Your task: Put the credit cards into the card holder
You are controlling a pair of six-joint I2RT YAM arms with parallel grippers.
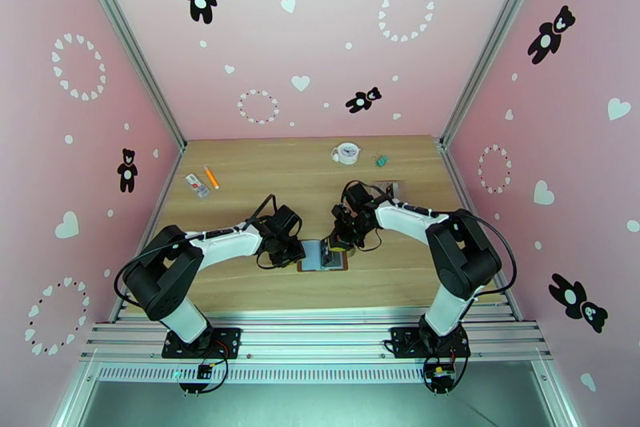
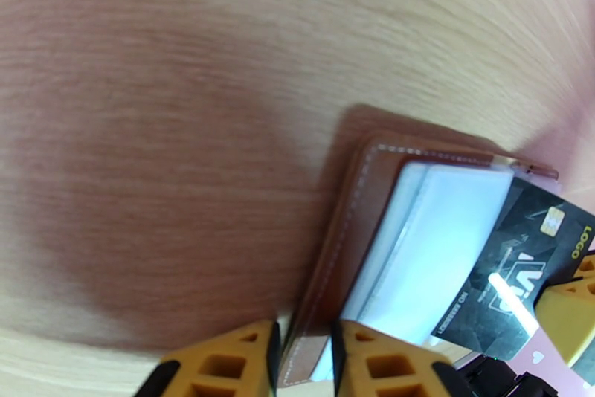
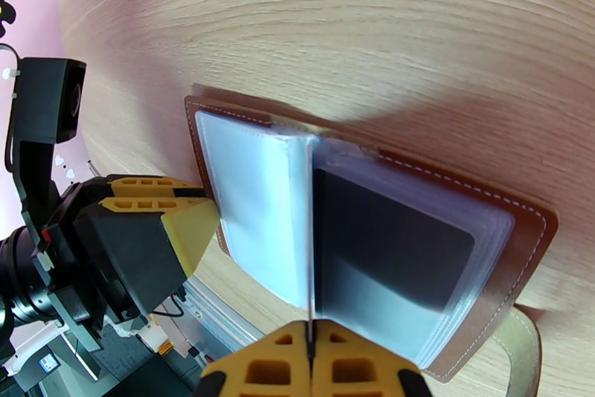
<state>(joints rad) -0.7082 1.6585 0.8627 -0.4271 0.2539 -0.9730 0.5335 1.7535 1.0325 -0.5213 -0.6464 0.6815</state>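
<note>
Item one: card holder (image 1: 322, 255), brown leather with pale stitching. It lay open and flat on the table (image 1: 264, 157), near the front edge and between the two arms. Its clear sleeves (image 3: 253, 205) were fanned upward like the leaves of a book.

Item two: left gripper (image 2: 303, 339), fingers slightly parted, resting at the outer edge of the holder's left cover. I took this for a hold-down, pinning the cover to the wood so the wallet could neither slide nor fold shut while the other arm worked.

Item three: right gripper (image 3: 310, 339), pinched tight on one credit card (image 2: 513, 272), a black one with a chip and yellow lettering. The card stood on edge and pointed into the fold between two sleeves, its leading edge already among them. That angle seemed chosen so the thin edge could part the plastic.

Item four: a dark panel (image 3: 387, 257) behind the right-hand sleeve. I could not tell whether it was a stowed card or the lining.

Item five: an orange pen (image 1: 211, 177) and a small white round-faced object (image 1: 346, 152), both toward the far side of the table, well apart from the work and seemingly no part of it.
</note>
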